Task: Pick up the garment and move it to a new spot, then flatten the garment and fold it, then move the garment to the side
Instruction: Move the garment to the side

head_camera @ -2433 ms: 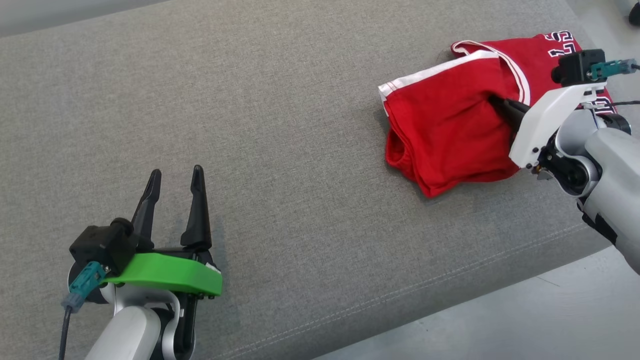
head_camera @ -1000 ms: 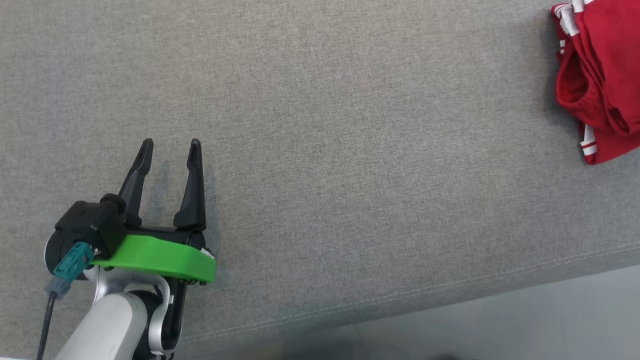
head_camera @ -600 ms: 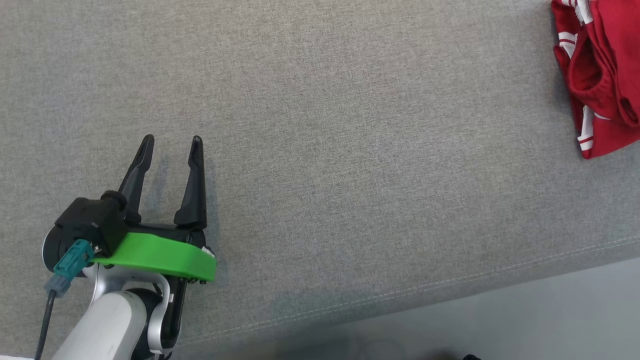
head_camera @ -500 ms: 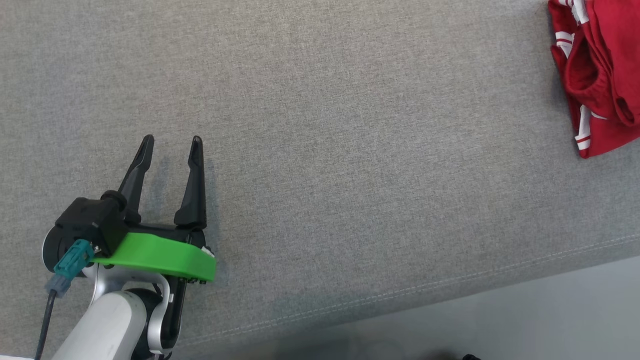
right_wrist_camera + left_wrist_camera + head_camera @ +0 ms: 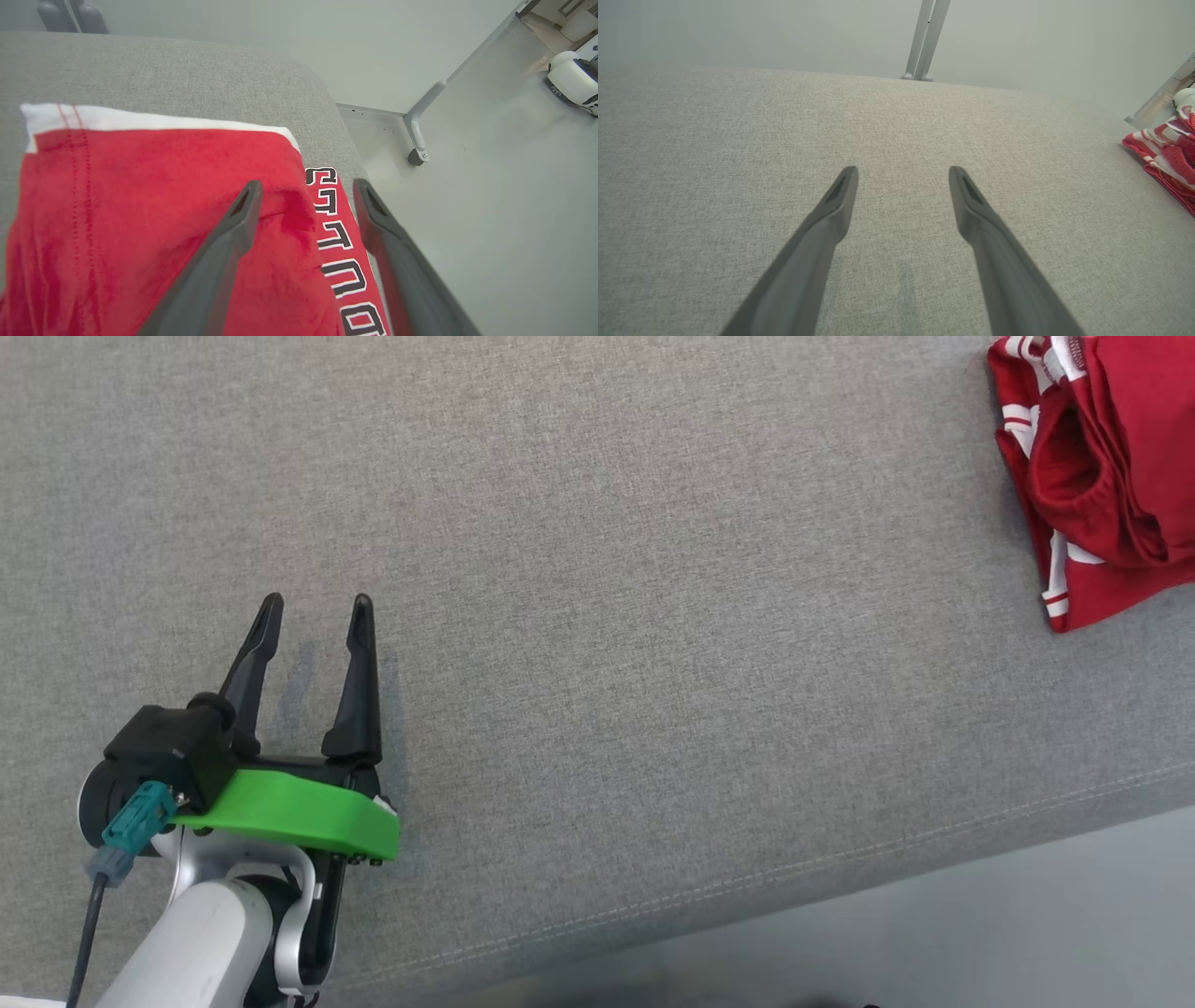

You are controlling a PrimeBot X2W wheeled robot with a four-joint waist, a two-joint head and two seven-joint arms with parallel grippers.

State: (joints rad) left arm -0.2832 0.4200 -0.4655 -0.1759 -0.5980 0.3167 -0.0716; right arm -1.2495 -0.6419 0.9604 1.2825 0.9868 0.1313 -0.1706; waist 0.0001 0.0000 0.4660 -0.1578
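Garment [image 5: 1102,476] in red with white stripes lies bunched at the upper right of the head view, on the grey fabric worktop [image 5: 607,616], cut off by the frame's top and right edges; left claw [image 5: 316,604] sits at the lower left of that view, well apart from the cloth, its two dark fingers spread and pointing up the frame with bare fabric between them; pale floor [image 5: 934,943] runs along the lower right; in the left wrist view the left claw [image 5: 902,171] stands apart over the bare worktop [image 5: 738,140], the garment [image 5: 1164,158] shows at the right edge and a metal post [image 5: 924,39] rises at the top centre; in the right wrist view the right claw [image 5: 307,183] is apart and grips nothing, its fingers over the garment [image 5: 163,210], which fills the lower left near the worktop's corner; black lettering [image 5: 334,233] outlined in white runs between the fingers; a white band [image 5: 163,122] edges the cloth at the upper left.
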